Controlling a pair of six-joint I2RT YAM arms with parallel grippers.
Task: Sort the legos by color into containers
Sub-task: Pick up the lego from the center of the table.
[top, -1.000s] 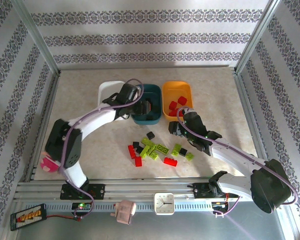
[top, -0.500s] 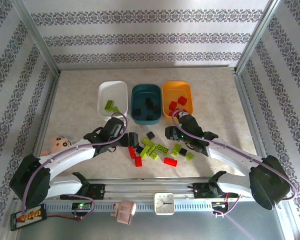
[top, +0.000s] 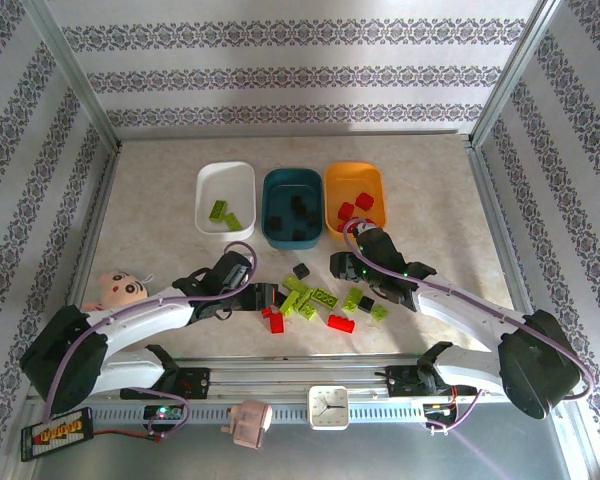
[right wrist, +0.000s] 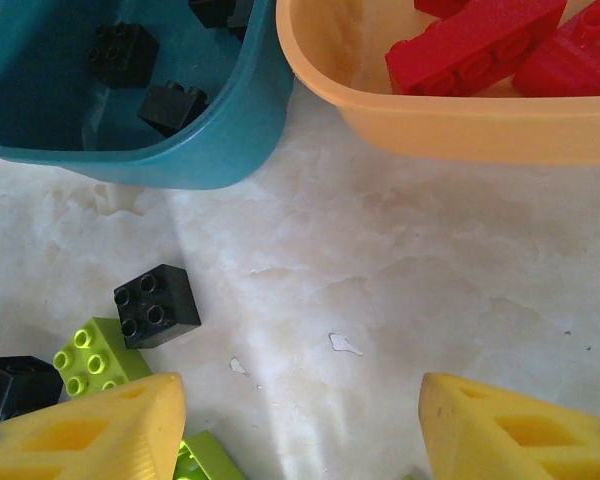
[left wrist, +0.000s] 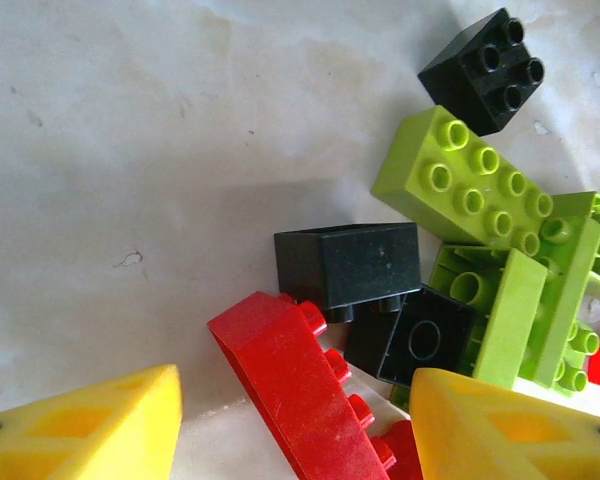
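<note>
Your left claw [left wrist: 300, 430] straddles a red lego [left wrist: 270, 350], open to take it; your right claw [right wrist: 300, 420] hangs open near the orange tub [right wrist: 430, 125].

Tubs and bricks, by colour. White tub [top: 235, 185], dark teal tub [top: 278, 195], orange tub [top: 350, 180]. Bricks come in lime green [left wrist: 460, 185], black [left wrist: 348, 262] and red [left wrist: 290, 390] (lime green lies in the white tub, black in the teal, red in the orange). Tabletop [top: 160, 220]: beige, faintly marbled. Walls [top: 280, 60]: white with grey floral bands. Fingers [left wrist: 80, 430]: yellow.
</note>
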